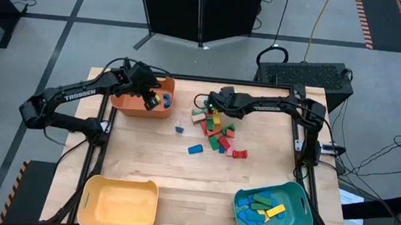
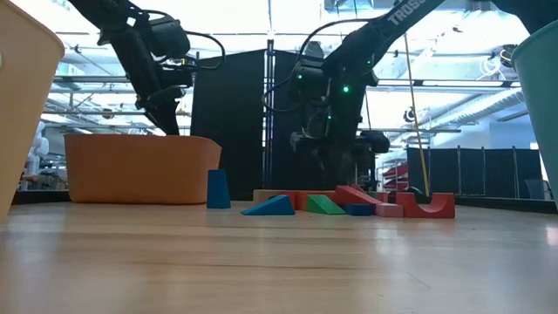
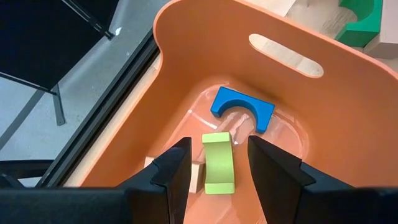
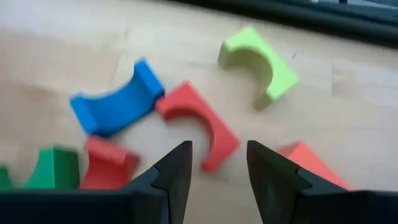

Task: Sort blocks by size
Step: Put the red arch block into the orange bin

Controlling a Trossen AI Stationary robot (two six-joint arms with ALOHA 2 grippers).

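The left gripper hangs over the orange plastic bin at the far left of the wooden tabletop, jaws part open and empty; below them lie a light-green arch block and a blue arch block. The right gripper hovers over the pile of painted wooden blocks mid-tabletop, jaws part open, holding nothing, above a red arch block. More blocks fill the teal bin.
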